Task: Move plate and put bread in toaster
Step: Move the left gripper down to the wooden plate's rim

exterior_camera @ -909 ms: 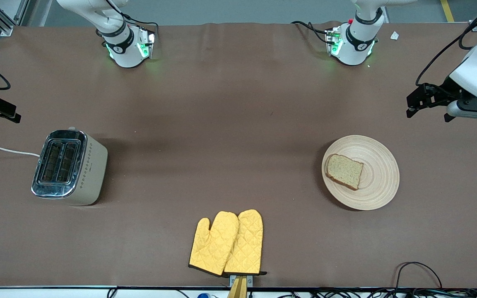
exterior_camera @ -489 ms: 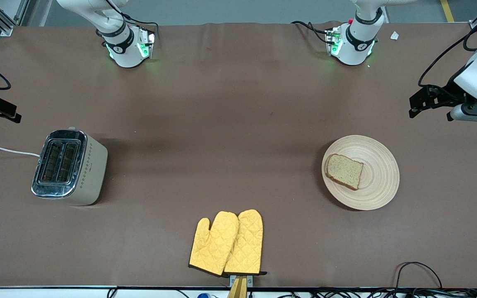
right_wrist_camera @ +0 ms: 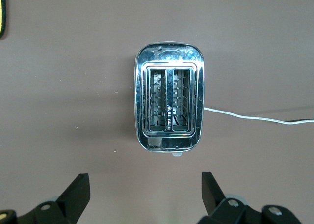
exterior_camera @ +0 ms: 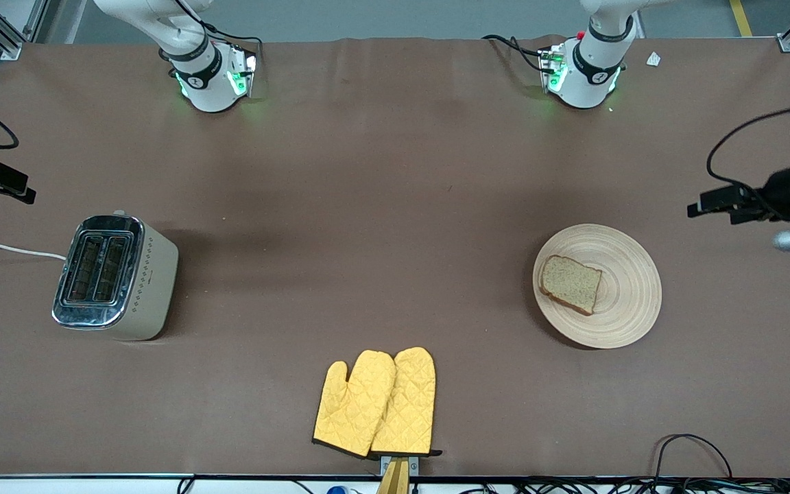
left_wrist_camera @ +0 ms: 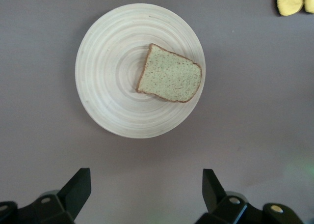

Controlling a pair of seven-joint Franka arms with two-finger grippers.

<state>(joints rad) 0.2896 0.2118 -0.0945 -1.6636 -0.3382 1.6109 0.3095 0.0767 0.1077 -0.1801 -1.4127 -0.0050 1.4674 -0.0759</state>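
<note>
Nearest the front camera: a pair of yellow quilted mitts (exterior_camera: 376, 403), lying flat and overlapping at the tabletop (exterior_camera: 395, 206) edge, about midway between the two ends.

Farther from the camera, toward the left arm's end: the plate (exterior_camera: 625, 309), flat on the brown tabletop. The bread (exterior_camera: 570, 283) lies on it, off-centre, toward the rim that faces the toaster's end. One slice, crust dark.

Toward the right arm's end, about level with the plate: the toaster (exterior_camera: 115, 276), upright, chrome top with both slots showing (nothing seen in either). White cord (exterior_camera: 11, 250) runs from it off the table end. Plate and toaster are well apart.

Left gripper (left_wrist_camera: 146, 190): in the air over bare tabletop by the left arm's end of the table, near the plate but not over it. Fingers (left_wrist_camera: 78, 190) spread wide, nothing between them. From its wrist view the plate and bread sit clear of the fingertips, and a corner of the mitts shows at the frame edge.

Right gripper (right_wrist_camera: 145, 193): in the air beside the toaster at the right arm's end, fingers (right_wrist_camera: 210, 190) spread wide, holding nothing. Its wrist view looks straight down into the toaster slots.

Farthest: both arm bases, green lights lit.
</note>
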